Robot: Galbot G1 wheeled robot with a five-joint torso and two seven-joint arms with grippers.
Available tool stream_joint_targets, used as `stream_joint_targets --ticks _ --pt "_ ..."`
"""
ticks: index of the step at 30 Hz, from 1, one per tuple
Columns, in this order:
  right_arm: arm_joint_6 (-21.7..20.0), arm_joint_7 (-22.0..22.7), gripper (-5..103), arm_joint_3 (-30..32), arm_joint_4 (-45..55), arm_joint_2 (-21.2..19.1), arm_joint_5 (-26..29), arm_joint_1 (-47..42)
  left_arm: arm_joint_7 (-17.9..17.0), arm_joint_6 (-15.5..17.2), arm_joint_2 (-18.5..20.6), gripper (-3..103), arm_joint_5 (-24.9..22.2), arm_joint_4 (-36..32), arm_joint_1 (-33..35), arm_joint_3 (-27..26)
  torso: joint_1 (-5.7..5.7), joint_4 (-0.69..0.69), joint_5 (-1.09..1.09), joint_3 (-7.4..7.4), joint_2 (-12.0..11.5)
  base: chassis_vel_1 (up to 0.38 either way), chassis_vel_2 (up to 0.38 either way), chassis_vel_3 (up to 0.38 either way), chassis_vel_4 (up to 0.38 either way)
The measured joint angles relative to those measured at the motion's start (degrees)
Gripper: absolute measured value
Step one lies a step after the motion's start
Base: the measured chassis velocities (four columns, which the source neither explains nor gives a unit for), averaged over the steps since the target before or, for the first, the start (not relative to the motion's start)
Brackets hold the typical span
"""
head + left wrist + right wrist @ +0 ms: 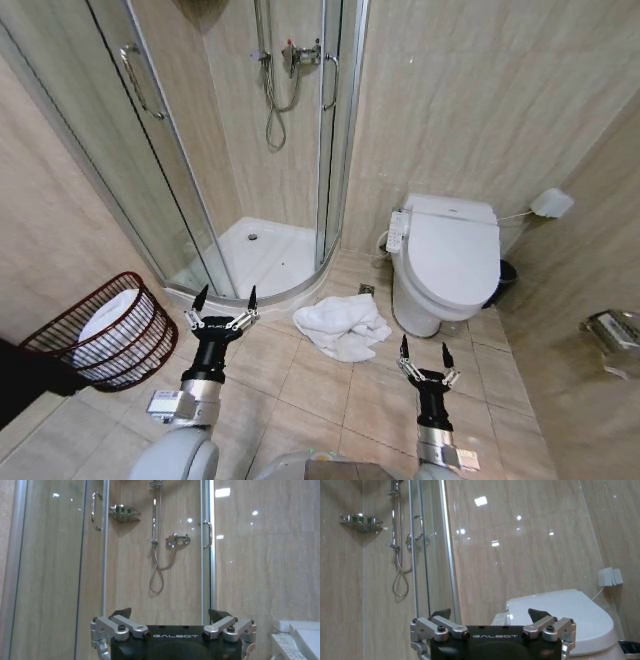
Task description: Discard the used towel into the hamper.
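Your towel [342, 326]: white, crumpled on floor tile, centre of head frame, just in front of shower tray [262, 255], left of toilet [446, 258]. Hamper [105, 333] at lower left, against wall, white cloth already inside. Left gripper [225, 302] raised between hamper and towel, fingers apart, empty. Right gripper [427, 353] lower right, below toilet, fingers spread, empty. Neither touches towel.
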Motion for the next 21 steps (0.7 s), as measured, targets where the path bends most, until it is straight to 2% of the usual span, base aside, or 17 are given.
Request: stream_joint_targets --ticks 14,21 --pt "0.91 -1.18 100 -0.31 -0.78 0.10 0.12 -0.03 0.00 0.00 0.00 100 0.00 0.00 0.00 0.00 -1.14 0.00 0.00 -1.88 -3.03 0.000 0.000 0.000 0.000" --pt "1.32 -1.53 100 -0.73 -0.90 0.44 -0.06 -0.05 0.00 0.00 0.00 100 0.00 0.00 0.00 0.00 -1.18 0.00 0.00 -2.01 -3.18 -0.016 0.010 0.023 -0.015"
